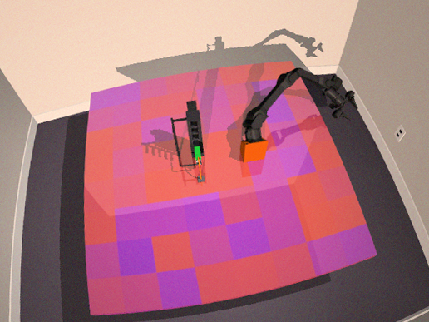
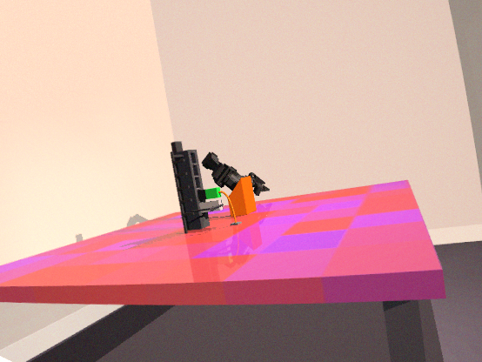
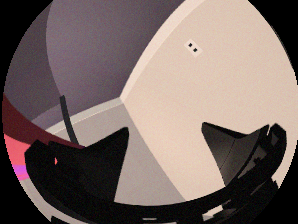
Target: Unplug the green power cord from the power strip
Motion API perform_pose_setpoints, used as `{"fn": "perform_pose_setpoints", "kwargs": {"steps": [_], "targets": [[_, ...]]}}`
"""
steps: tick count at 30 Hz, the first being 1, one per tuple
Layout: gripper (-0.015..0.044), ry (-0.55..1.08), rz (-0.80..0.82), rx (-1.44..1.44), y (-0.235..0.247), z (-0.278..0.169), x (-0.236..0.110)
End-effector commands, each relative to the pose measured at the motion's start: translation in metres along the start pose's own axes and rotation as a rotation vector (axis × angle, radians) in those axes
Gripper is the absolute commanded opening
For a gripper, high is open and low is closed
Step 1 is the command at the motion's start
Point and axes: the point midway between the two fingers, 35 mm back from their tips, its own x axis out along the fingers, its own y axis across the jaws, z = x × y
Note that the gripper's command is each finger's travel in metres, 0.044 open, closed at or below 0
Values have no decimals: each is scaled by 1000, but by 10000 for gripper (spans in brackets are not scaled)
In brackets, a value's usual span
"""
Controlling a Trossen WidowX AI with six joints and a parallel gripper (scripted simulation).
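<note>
The black power strip [image 1: 194, 130] [image 2: 188, 187] stands upright on its mount, with a row of sockets along its face. The green plug [image 1: 197, 152] [image 2: 212, 193] sits against the strip's lower part and sticks out from its face. Its orange cord [image 1: 200, 170] [image 2: 233, 208] curves down to a small grey anchor [image 1: 200, 179] [image 2: 236, 224] on the table. My gripper [image 1: 353, 113] [image 2: 264, 188] [image 3: 167, 129] is open and empty, far from the plug, cord and strip. It points away from them, out past the table's edge. The plug's prongs are hidden.
A grey-white part [image 2: 210, 206] sticks out from the strip just below the green plug. A thin black frame [image 1: 176, 141] stands beside the strip. The orange base block [image 1: 254, 151] [image 2: 246, 196] of the arm is on the table [image 1: 228, 263] [image 2: 383, 257]. A wall outlet [image 1: 399, 133] [image 3: 193, 48] is beyond.
</note>
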Motion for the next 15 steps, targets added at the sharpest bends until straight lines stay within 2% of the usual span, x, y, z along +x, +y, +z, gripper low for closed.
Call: {"fn": "perform_pose_setpoints", "kwargs": {"steps": [1,4,9,15], "targets": [[374,-1,-1,0,0,1,-1],[295,-14,-10,3,-4,9,-11],[164,-65,-45,16,-13,39,-52],[160,-132,-83,33,-21,72,-105]]}}
